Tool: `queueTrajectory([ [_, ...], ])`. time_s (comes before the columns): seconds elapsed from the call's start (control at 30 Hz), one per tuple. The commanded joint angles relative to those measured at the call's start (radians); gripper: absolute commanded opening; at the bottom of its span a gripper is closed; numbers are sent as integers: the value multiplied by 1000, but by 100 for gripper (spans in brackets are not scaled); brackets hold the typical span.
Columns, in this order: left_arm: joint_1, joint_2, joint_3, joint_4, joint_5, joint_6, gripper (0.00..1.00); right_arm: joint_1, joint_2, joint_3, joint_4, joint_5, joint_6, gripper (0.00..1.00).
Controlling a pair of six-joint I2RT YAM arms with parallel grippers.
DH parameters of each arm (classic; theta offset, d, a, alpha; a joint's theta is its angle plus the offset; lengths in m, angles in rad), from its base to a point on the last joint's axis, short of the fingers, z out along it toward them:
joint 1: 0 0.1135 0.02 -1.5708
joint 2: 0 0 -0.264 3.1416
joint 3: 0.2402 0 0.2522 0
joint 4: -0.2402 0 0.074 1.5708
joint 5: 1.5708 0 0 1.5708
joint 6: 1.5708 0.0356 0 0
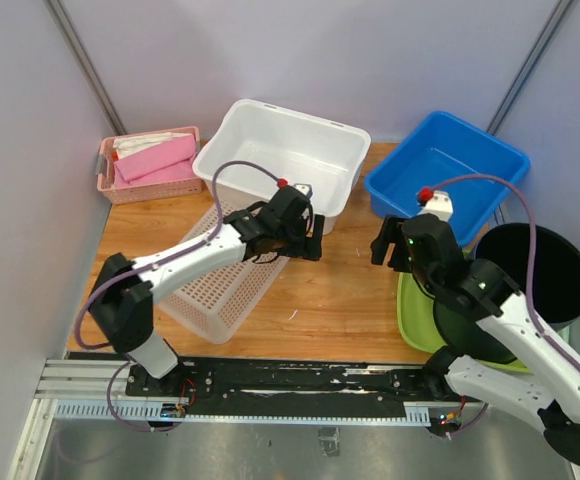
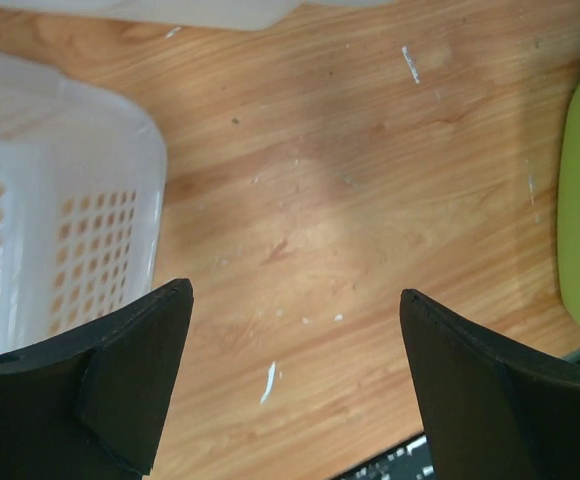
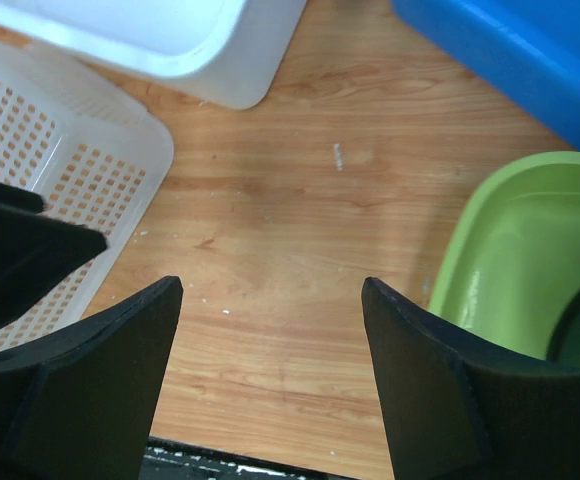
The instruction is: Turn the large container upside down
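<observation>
The left gripper [image 2: 296,294] hangs wide open over bare wooden table [image 1: 340,290], holding nothing. The right gripper [image 3: 270,285] is also spread and empty. The large lattice basket [image 1: 220,285] lies at 9 o'clock under the left arm, apparently bottom up. A white tub [image 1: 280,150] sits at 12, a blue tub [image 1: 450,160] at 2, and a green bowl [image 1: 415,320] at 4.
</observation>
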Motion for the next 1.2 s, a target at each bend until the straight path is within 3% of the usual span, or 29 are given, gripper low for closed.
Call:
queueTrajectory([
  [0.0, -3, 136, 49, 186, 41, 91, 89, -8, -84, -9, -114, 148, 23, 74],
  [0.2, 100, 231, 25, 223, 23, 76, 89, -8, -108, -9, -139, 159, 37, 75],
  [0.47, 314, 60, -187, 226, 1, 62, 90, -8, -70, -17, -113, 143, 41, 75],
  [0.67, 456, -8, -234, 177, -20, 83, 91, -8, -32, -8, -79, 116, 37, 74],
  [0.9, 483, -57, -252, 148, 36, 104, 91, -8, -19, -18, -54, 94, 29, 74],
  [1.03, 503, -39, -278, 120, -21, 80, 91, -8, 21, -8, -9, 21, -44, 74],
  [1.17, 596, -68, -312, 103, -13, 57, 91, -7, 112, 44, 81, -169, -245, 74],
])
